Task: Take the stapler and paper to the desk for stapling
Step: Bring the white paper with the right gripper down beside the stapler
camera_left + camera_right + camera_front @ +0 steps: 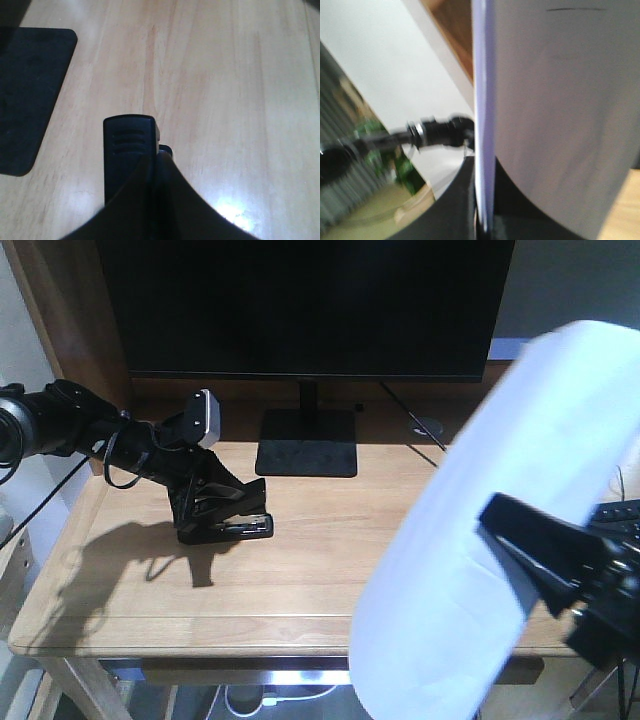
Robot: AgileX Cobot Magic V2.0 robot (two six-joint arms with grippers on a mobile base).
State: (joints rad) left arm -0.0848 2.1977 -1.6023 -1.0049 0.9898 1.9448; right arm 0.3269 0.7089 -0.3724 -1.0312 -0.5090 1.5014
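Note:
The black stapler [243, 526] rests on the light wooden desk [300, 585], left of centre. My left gripper [212, 502] reaches in from the left and is shut on it. In the left wrist view the stapler's ribbed black end [127, 142] sticks out just ahead of the closed gripper [154, 161], low over the desk top [225, 100]. My right gripper [512, 532] holds the white paper [500, 500] up in the air over the desk's right side. In the right wrist view the paper [560, 100] stands on edge, pinched in the gripper [483, 167].
A large black monitor [300, 300] stands at the back on a flat square base [307, 455], and that base [30, 100] lies close behind the stapler, to its right. A keyboard edge [622, 510] shows at the far right. A cable [415, 425] runs behind.

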